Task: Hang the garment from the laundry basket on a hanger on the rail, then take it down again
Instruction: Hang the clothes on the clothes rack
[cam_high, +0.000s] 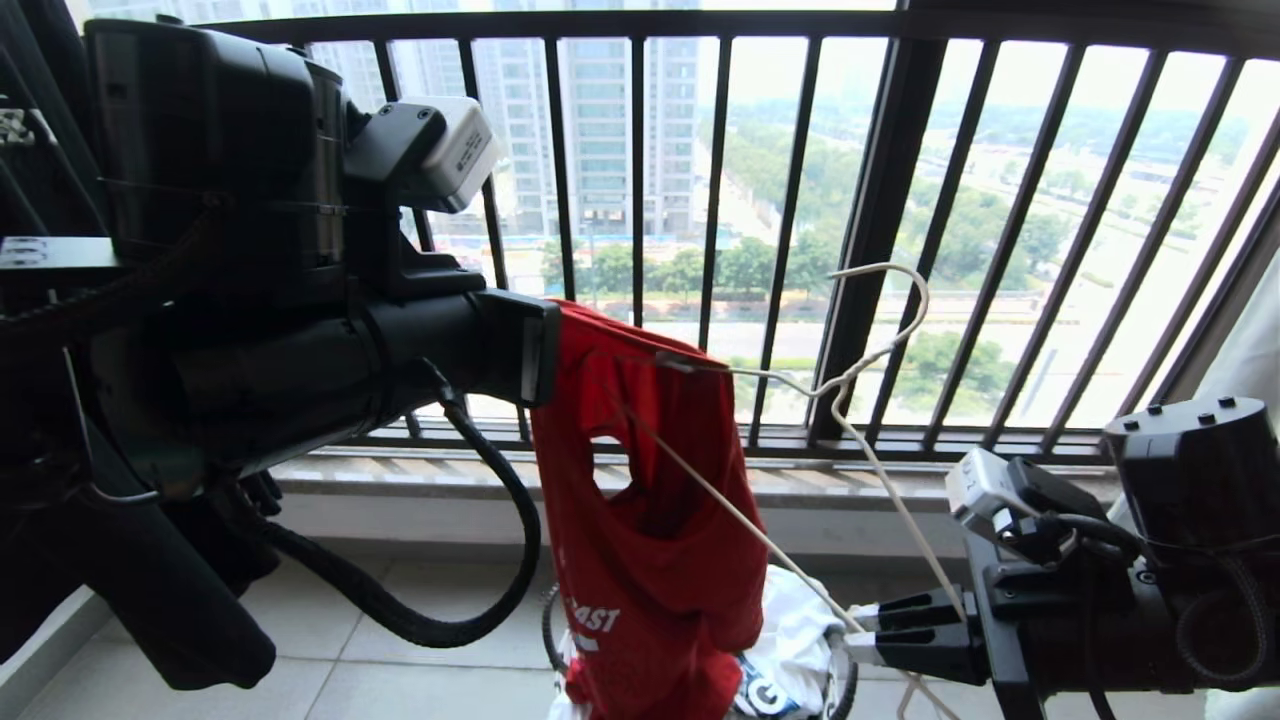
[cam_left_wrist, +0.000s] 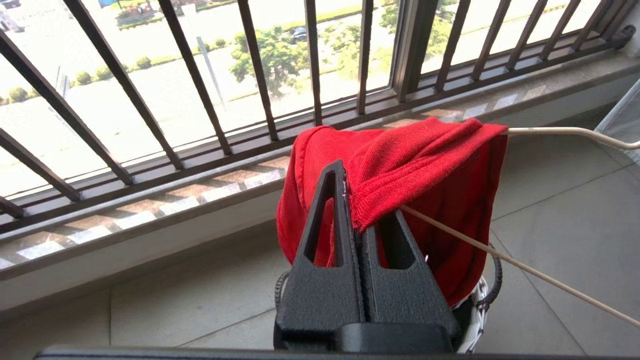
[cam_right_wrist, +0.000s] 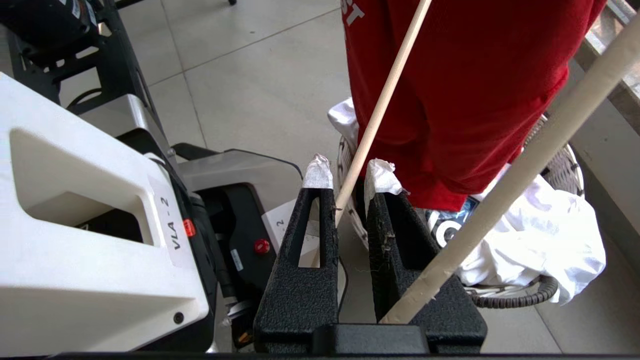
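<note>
The red garment (cam_high: 650, 560) hangs from my left gripper (cam_high: 548, 350), which is shut on its ribbed neck edge (cam_left_wrist: 380, 200). One arm of the white wire hanger (cam_high: 880, 470) is threaded into the neck opening, and the hook points up in front of the window bars. My right gripper (cam_high: 862, 632) is low on the right, shut on the hanger's lower corner, with the wire (cam_right_wrist: 385, 95) running between its taped fingertips (cam_right_wrist: 318, 170). The garment's hem reaches down to the laundry basket (cam_high: 546, 620) on the floor. The rail is out of view.
The black barred window railing (cam_high: 880, 200) and its sill stand right behind the garment. White clothes (cam_right_wrist: 540, 235) fill the basket (cam_right_wrist: 515, 299). My own white base (cam_right_wrist: 75, 200) is close beside the right gripper. Dark cloth (cam_high: 150, 600) hangs at the left.
</note>
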